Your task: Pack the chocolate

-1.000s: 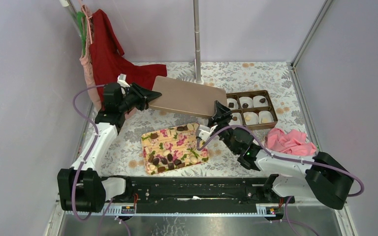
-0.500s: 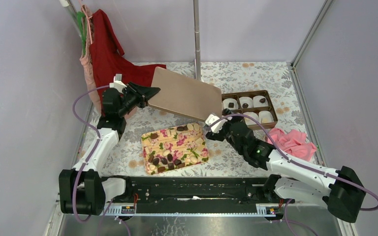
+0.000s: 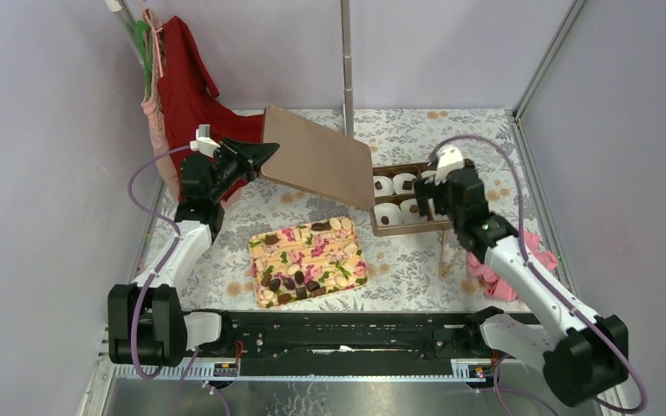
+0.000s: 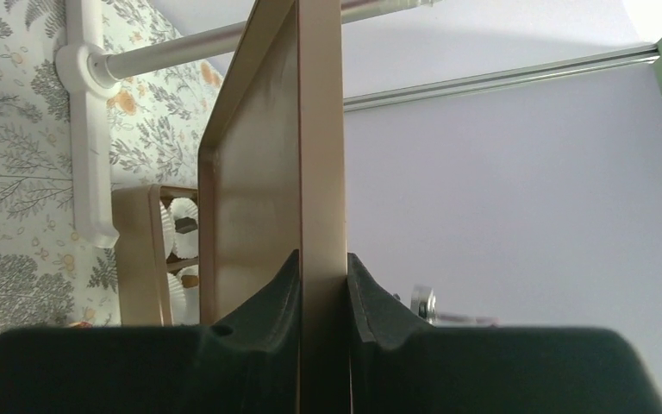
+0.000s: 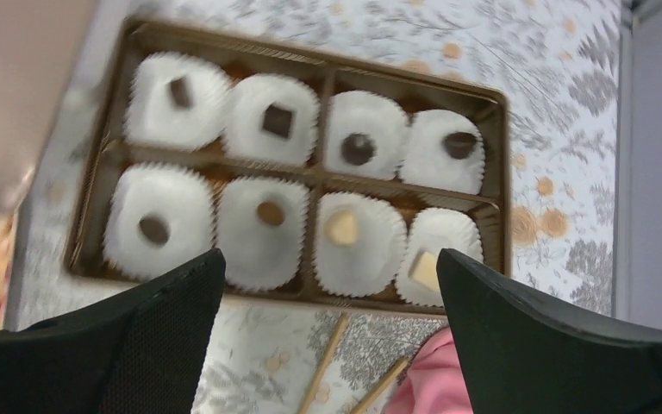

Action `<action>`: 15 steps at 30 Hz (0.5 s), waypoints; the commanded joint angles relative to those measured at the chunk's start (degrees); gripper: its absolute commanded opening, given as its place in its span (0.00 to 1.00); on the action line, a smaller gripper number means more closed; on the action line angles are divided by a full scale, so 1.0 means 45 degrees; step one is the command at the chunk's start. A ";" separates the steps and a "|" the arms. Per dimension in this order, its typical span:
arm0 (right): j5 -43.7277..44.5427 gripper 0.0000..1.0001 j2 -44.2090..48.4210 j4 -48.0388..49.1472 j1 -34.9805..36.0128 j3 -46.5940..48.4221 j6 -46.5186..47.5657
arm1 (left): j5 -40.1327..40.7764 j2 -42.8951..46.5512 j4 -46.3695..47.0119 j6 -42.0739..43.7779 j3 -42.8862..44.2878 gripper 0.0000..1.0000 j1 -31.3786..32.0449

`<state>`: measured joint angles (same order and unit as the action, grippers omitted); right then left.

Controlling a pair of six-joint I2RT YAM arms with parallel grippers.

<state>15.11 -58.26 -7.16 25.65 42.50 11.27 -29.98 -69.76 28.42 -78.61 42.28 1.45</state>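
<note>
The left arm [image 3: 173, 251] goes up from its base at 7 o'clock to about 10 o'clock. It bends at the top, so the left gripper [image 3: 256, 156] points to 3 o'clock. Its two black fingers [image 4: 280, 293] squeeze the edge of a flat brown lid [image 3: 316, 165], one on each side. The right arm [image 3: 520, 269] goes up from 5 o'clock to about 2 o'clock. The right gripper [image 3: 438, 192] points left and somewhat down, and its fingers [image 5: 164, 302] are spread wide apart.
</note>
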 commanded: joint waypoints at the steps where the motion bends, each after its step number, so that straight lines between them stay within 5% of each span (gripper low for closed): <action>1: -0.1105 1.00 -0.1537 0.0180 -0.2538 0.1563 -0.3112 | 0.0077 -0.0168 0.2687 -0.0922 -0.0013 0.00 -0.0025; 15: -0.2649 1.00 -0.5432 0.0597 -0.8006 0.3028 -0.6444 | 0.0268 -0.0851 0.2919 -0.0638 0.0213 0.00 0.0975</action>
<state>7.81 -81.62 -6.98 -7.16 55.11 -12.99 -29.50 -73.23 34.28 -80.88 42.28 4.51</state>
